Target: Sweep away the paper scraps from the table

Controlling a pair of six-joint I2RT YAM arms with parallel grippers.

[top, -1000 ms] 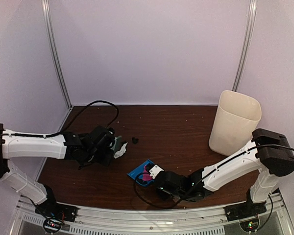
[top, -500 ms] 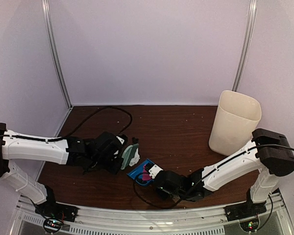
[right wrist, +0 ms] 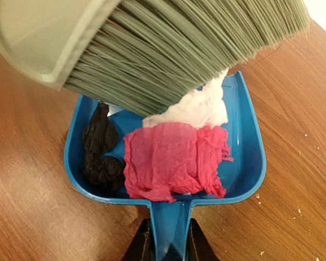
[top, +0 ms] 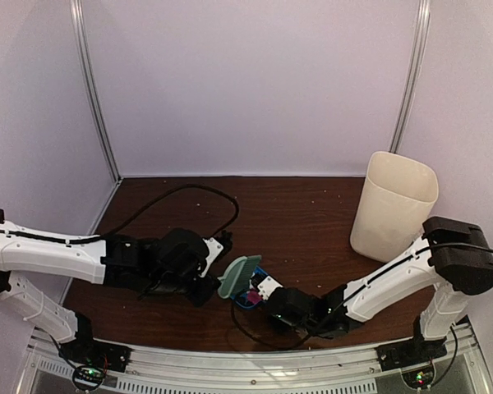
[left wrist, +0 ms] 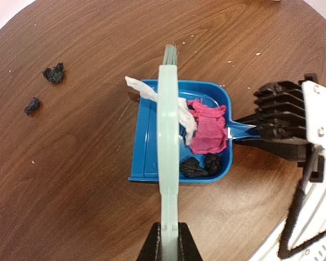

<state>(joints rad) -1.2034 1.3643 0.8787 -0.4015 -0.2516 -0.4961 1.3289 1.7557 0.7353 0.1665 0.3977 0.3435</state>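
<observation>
My right gripper point(right wrist: 168, 246) is shut on the handle of a blue dustpan point(right wrist: 244, 157) lying flat on the table point(top: 312, 213). Among the paper scraps in the pan are a pink one point(right wrist: 174, 160), a white one point(right wrist: 198, 111) and black ones point(right wrist: 100, 152). My left gripper point(left wrist: 169, 242) is shut on the handle of a pale green brush point(left wrist: 168, 141). Its bristles point(right wrist: 168, 49) rest over the pan's mouth, on the white scrap. Two dark scraps point(left wrist: 54, 72) point(left wrist: 32, 105) lie on the wood to the left of the pan.
A tall cream bin point(top: 394, 205) stands at the back right. A black cable point(top: 181, 193) loops over the wood behind the left arm. A silver rail point(top: 255, 361) runs along the front edge, and pale walls close in the back and sides.
My left arm has carried the brush to the right, from mid-left up to the dustpan's mouth, pushing the white scrap in. The right gripper and the pan have barely shifted.
</observation>
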